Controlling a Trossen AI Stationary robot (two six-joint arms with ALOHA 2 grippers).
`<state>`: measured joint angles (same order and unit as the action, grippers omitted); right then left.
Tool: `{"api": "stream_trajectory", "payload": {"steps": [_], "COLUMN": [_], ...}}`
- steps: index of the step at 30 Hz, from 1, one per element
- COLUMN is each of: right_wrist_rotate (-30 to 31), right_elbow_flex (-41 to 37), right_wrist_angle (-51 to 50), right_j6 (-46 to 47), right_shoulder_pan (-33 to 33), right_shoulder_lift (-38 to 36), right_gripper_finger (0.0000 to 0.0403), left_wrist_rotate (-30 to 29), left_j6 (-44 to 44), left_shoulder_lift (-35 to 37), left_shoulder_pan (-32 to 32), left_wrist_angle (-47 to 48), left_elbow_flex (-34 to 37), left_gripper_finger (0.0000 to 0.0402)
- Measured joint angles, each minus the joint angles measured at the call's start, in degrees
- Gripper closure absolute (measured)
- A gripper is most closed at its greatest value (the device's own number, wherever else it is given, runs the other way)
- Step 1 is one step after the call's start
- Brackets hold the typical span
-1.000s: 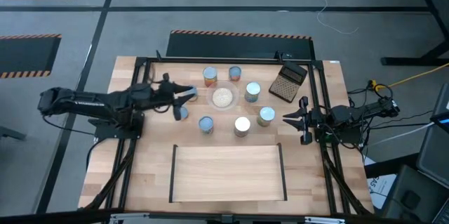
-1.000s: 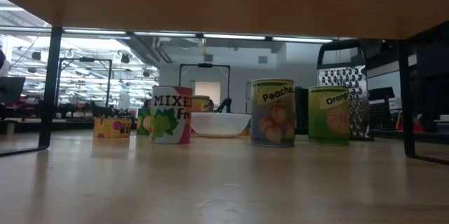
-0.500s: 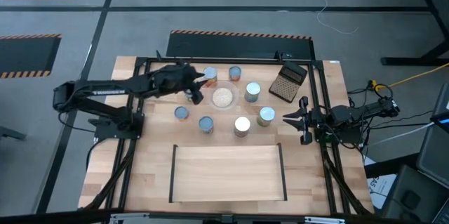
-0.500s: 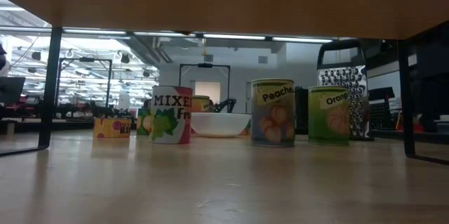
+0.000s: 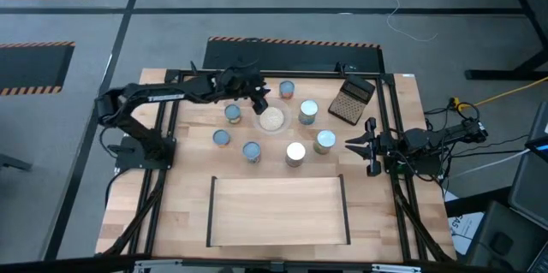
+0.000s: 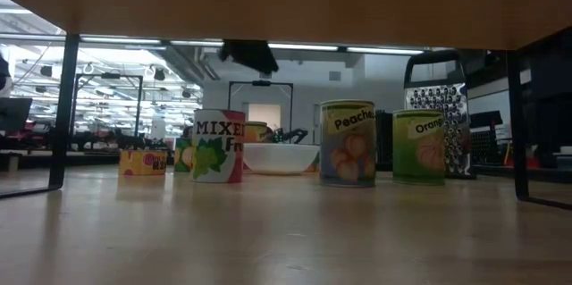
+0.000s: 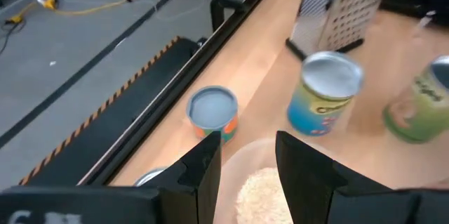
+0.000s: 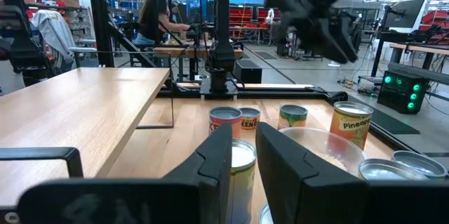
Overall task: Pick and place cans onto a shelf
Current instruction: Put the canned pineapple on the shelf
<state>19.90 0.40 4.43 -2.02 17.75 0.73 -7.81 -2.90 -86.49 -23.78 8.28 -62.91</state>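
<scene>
L gripper (image 5: 259,99): jaws released, empty, over bowl (image 5: 271,120) | R gripper (image 8: 242,155): parked, jaws part-open, empty | cans (image 5: 286,90) crowd bowl on tabletop, shelf (image 5: 278,210) bare | risk: your descent clips neighbours, spills grains

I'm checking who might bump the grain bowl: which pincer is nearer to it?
Left. The left pincer hovers open above the bowl, at its far-left rim. The right pincer waits over the table's right side, cans in between.
</scene>
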Motion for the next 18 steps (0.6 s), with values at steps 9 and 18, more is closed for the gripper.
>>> {"api": "stream_trajectory", "payload": {"steps": [9, 18], "right_wrist_rotate": [0.0, 0.0], "right_elbow_flex": [0.0, 0.0], "right_wrist_angle": [0.0, 0.0], "right_j6": [0.0, 0.0], "right_shoulder_pan": [0.0, 0.0], "right_shoulder_lift": [0.0, 0.0], "right_gripper_finger": [0.0331, 0.0331], "left_wrist_rotate": [0.0, 0.0], "left_j6": [-0.1, -0.2], "left_shoulder_lift": [-6.8, -10.2], "left_shoulder_pan": [-3.3, -4.1], "left_wrist_angle": [0.2, 0.4], "left_elbow_flex": [-0.7, -0.7], "left_gripper_finger": [0.0273, 0.0273]}}
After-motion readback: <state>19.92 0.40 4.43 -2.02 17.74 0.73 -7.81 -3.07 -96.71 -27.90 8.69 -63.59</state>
